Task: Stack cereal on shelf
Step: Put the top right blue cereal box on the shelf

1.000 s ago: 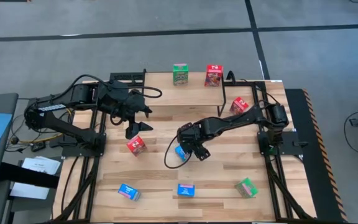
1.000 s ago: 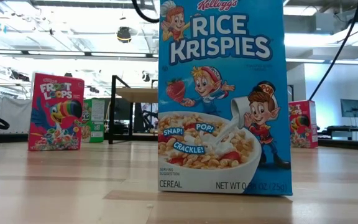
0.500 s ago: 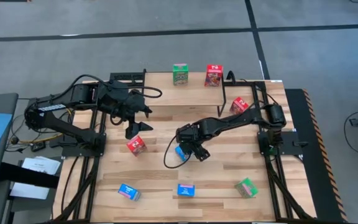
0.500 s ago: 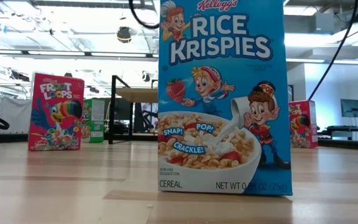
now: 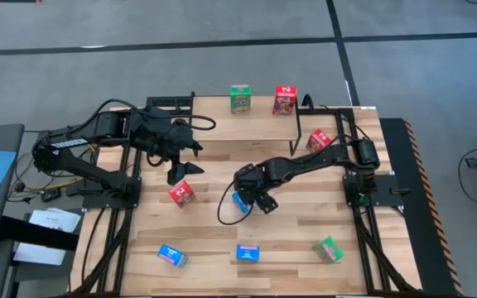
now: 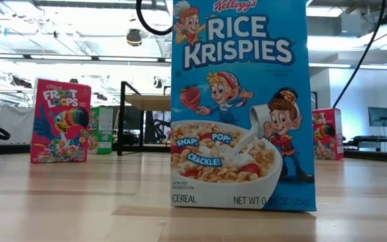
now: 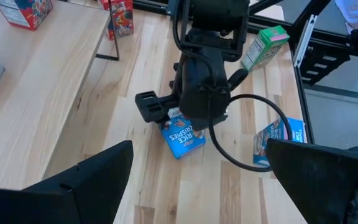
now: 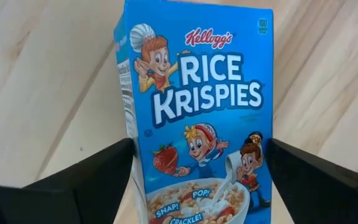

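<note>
I have the right gripper [image 5: 243, 201] down over a blue cereal box [image 8: 197, 118] at mid-table, fingers spread wide, one either side of it, not yet squeezing. The shelf [image 5: 247, 127] lies beyond it, with a red box [image 5: 284, 100] and a green box [image 5: 239, 98] on top. My left gripper [image 5: 180, 170] hangs open above another red box [image 5: 181, 193].

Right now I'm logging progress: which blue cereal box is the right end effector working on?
The blue box at mid-table, which sits between the fingers of the right end effector. The other two blue boxes sit untouched along the table's near edge.
</note>
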`<state>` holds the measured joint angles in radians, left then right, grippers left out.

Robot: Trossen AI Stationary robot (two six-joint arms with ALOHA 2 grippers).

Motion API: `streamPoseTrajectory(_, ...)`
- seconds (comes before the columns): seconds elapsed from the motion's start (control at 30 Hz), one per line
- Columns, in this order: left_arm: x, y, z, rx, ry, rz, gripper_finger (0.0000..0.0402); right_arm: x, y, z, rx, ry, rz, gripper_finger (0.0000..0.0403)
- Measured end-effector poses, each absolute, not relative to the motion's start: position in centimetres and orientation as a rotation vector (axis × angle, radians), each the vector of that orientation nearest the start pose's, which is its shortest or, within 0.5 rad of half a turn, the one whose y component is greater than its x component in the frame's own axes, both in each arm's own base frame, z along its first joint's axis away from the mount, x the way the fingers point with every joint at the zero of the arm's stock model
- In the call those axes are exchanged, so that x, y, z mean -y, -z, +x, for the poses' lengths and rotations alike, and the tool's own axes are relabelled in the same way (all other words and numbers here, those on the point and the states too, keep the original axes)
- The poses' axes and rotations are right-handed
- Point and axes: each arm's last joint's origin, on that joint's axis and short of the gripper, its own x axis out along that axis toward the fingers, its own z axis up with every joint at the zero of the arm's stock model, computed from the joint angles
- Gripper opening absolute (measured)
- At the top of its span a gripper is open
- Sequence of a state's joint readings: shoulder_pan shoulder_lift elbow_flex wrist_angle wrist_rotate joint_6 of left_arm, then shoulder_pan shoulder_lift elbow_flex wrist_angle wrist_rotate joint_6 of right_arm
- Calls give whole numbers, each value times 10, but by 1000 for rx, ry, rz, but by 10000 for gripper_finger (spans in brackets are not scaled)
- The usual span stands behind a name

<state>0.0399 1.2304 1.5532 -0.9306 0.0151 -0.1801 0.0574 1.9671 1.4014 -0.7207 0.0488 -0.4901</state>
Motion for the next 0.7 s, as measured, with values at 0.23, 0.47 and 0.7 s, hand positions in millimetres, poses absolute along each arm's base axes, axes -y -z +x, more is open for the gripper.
streamPoseTrajectory(0.23,-8,-432,224,-604,-79,-191,358,-21,-174,388,-1264,-289,-447,325)
streamPoseTrajectory(0.47,-8,-432,224,-604,-78,-191,358,-20,-174,388,-1268,-239,-385,269)
streamPoseTrajectory(0.7,-8,-432,224,-604,-78,-191,358,-24,-174,387,-1278,-192,-332,223)
